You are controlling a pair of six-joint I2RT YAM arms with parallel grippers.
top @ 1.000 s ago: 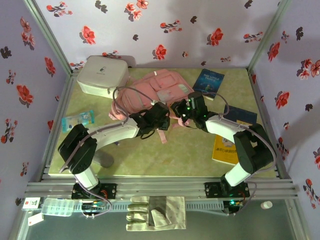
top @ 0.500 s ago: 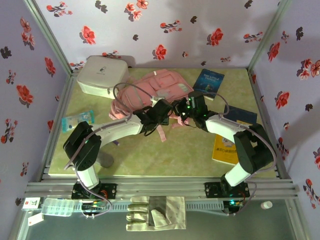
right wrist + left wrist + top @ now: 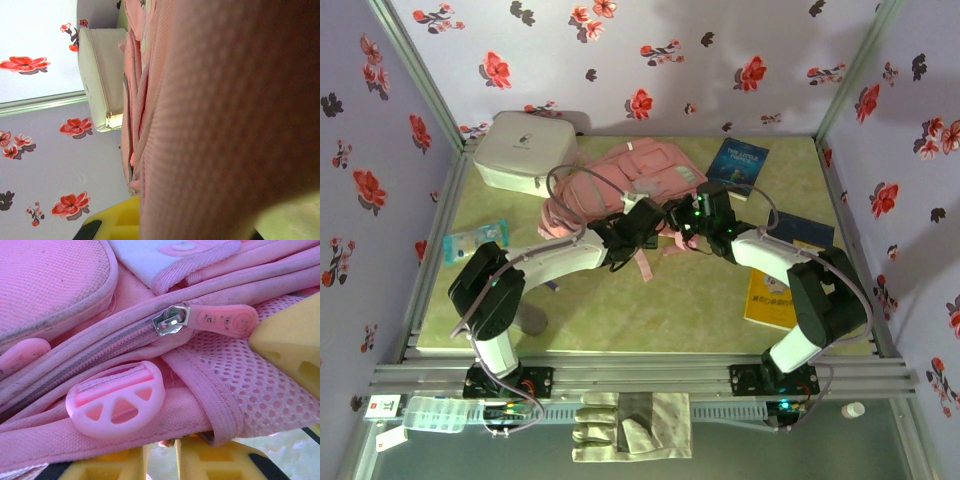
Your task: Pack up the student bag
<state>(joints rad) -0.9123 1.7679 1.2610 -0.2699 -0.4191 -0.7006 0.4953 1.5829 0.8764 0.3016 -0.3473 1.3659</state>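
Top external: student bag lies 12 o'clock on table. Your left gripper is closing near hem, right gripper clamps mesh at its 3 o'clock, likely tensioning fabric for zip pull.

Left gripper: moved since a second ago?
Yes. In the top view the left gripper has shifted slightly up, nearer the blue book, along the student bag.
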